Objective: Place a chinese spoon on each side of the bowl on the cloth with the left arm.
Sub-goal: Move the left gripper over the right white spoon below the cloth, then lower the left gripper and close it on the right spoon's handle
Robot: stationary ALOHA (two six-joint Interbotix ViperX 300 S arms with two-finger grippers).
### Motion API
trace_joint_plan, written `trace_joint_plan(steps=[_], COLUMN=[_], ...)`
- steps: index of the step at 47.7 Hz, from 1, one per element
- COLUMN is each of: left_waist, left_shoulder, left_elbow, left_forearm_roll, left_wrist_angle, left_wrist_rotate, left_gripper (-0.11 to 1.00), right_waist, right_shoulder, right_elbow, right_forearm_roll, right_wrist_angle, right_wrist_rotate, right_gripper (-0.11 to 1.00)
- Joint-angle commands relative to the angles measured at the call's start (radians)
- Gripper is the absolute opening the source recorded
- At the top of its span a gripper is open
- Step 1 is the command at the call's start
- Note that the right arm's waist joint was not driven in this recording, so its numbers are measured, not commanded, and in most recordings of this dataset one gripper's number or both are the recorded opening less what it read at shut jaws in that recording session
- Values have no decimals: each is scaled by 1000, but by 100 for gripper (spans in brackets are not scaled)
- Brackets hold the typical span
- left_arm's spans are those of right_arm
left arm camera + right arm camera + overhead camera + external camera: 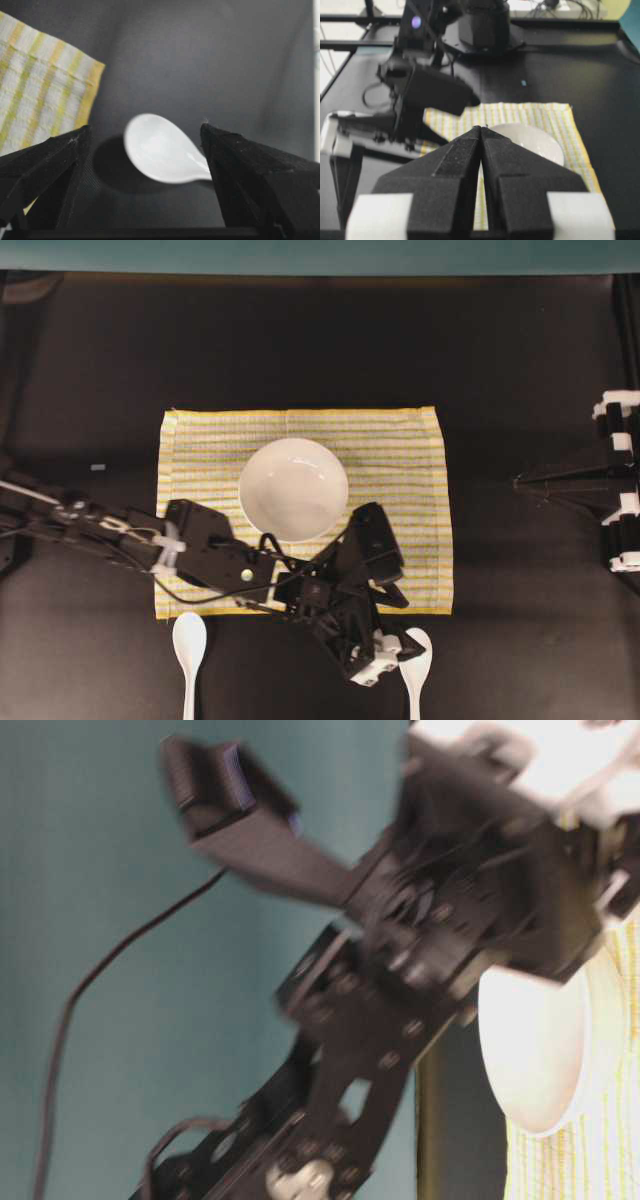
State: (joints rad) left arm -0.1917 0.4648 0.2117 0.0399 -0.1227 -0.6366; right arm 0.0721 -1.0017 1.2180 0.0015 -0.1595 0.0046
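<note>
Black fingers of the left hand fill the near edge of the wrist view, spread wide w/ nothing between them but air. Just past them lies a white spoon, bowl end toward the cloth's corner, handle running off behind the right finger.

From overhead: left hand hangs over the cloth's front right corner, beside that spoon, which sits on the bare tabletop at the front edge, off the cloth. A 2nd spoon lies past the cloth's front left corner, also off it. Bowl sits mid-cloth. So neither spoon is placed yet, by my read.

Right hand is clenched shut, empty, parked near the right edge, well apart from all this.

Handling, as a guess: spoon looks glazed ceramic, so stiff, light, slick & chip-prone. The rounded bowl end would likely squirt out of a pinch. Better to take it across the handle near the neck, where the sides run straighter, & squeeze gently. Set it down low, no dropping, esp. near the bowl, since both could crack on contact.
</note>
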Motion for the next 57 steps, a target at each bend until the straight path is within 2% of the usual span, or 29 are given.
trace_joint_plan(steps=[1,26,34,49,57], left_waist=[6,2,-3,-12,-17], left_shoulder=[17,51,57,60,64], left_elbow=[-37,-37,-37,-52,-66], left_forearm_roll=[5,5,5,5,5], left_wrist_angle=[-6,-3,0,0,12], left_wrist_rotate=[8,9,9,9,6], left_gripper=[83,82,79,60,41], right_waist=[0,0,0,0,2], right_shoulder=[5,5,3,5,3], right_elbow=[-5,0,2,6,8], right_forearm_roll=[2,2,2,2,2], right_wrist_angle=[-6,-5,-8,-8,-5], right_wrist_rotate=[3,-3,-6,-6,-6], right_gripper=[-1,-1,-1,-1,-1])
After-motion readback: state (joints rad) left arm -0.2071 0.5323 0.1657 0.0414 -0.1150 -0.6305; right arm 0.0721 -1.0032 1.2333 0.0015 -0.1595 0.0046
